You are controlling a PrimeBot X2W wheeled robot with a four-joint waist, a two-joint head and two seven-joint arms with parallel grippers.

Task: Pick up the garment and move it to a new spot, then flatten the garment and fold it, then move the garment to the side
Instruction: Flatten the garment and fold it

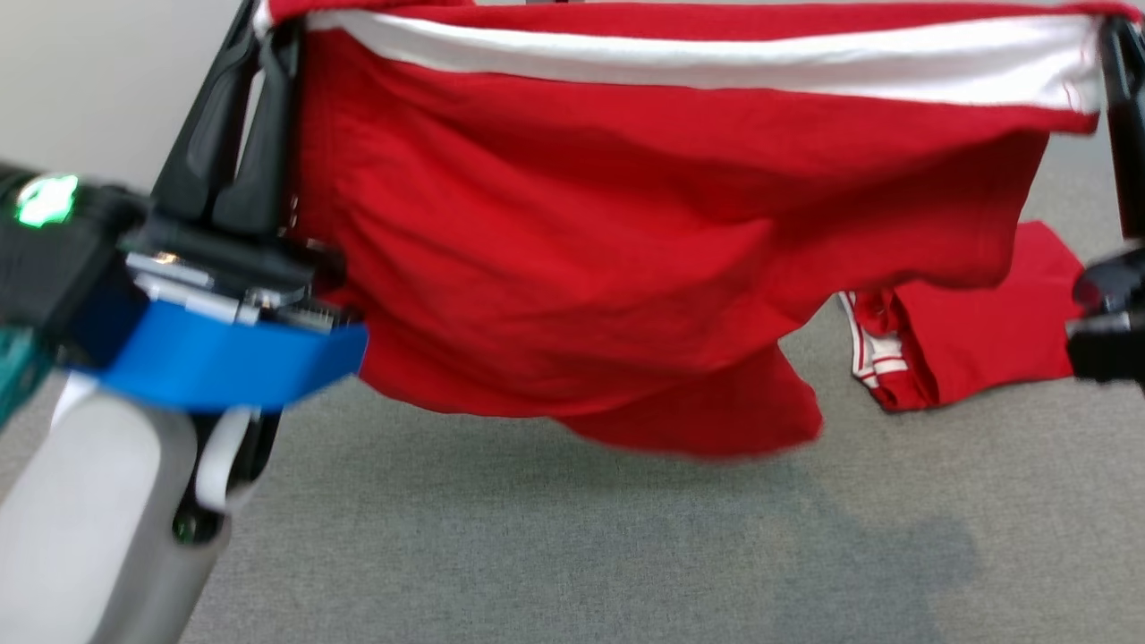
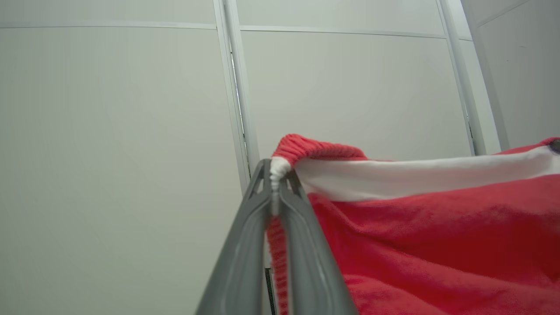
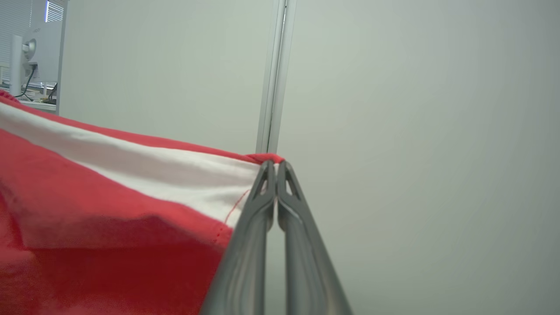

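Red garment [image 1: 572, 250] with a white band along its top edge, held up and stretched sideways between both arms. Hangs in the air above the grey surface [image 1: 537, 555], not touching it. Top edge nearly straight and taut from one corner to the other. Lower hem loose and uneven, lowest near the middle, a little blurred there.

At the left corner, left end effector [image 1: 268, 40], pressed together on the ribbed end of the band. Seen closely in the left wrist view [image 2: 274, 175], with white and red cloth squeezed between the two dark fingers and a red fold standing out above the tips. At the right corner, right end effector [image 1: 1118, 63], also pinching the garment. In the right wrist view [image 3: 273, 168], tips closed tight on the thin red edge just above the white band.

Behind the hanging cloth, toward the right, a second red piece of clothing [image 1: 975, 331] with white stripes, lying folded on the grey surface and partly hidden by the garment.

On the left wrist, a blue band [image 1: 224, 367] and a small green light [image 1: 45, 199]. Beyond the fingers in both wrist views, pale wall panels [image 2: 109, 153] with vertical seams.
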